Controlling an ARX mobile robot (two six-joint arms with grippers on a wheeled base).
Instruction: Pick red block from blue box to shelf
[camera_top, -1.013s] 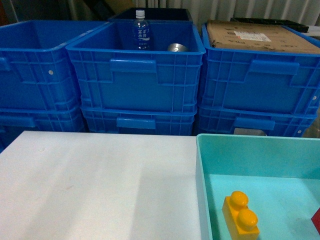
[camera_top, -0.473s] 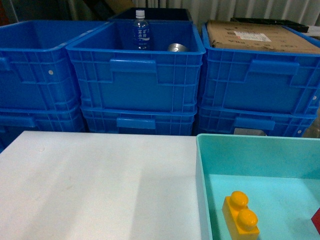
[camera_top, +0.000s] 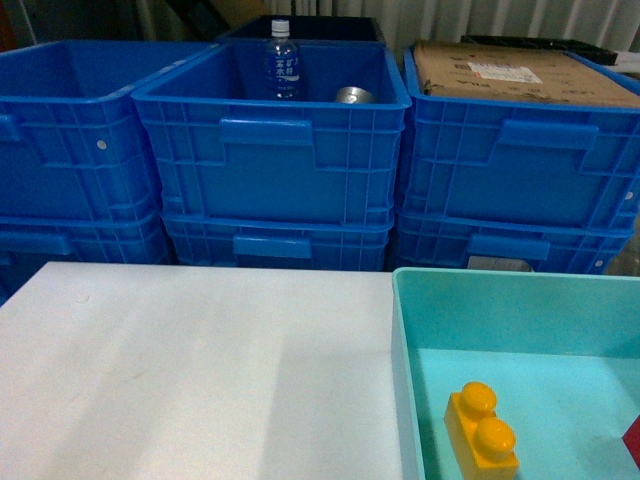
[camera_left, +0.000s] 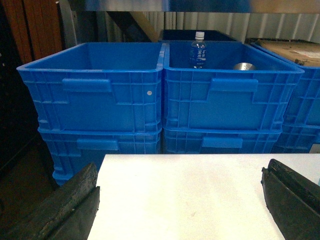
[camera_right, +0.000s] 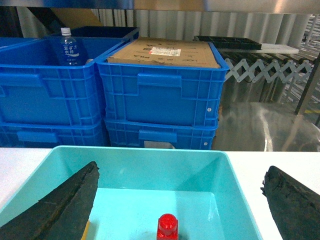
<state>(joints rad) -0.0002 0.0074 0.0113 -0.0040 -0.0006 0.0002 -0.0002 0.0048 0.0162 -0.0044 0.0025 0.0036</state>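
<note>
While nothing has shifted over the last second, the right gripper (camera_right: 180, 200) hangs spread wide above the blue box (camera_right: 232, 172), the red block (camera_right: 167, 227) on its floor between the fingers. The left gripper (camera_left: 180, 200) waits spread too. Descent looks next.

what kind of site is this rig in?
Probably a warehouse or stockroom test area: stacked blue crates hold loose stock, one carries a cardboard box, and an expandable roller conveyor stands behind. The work surface is a white table.
</note>
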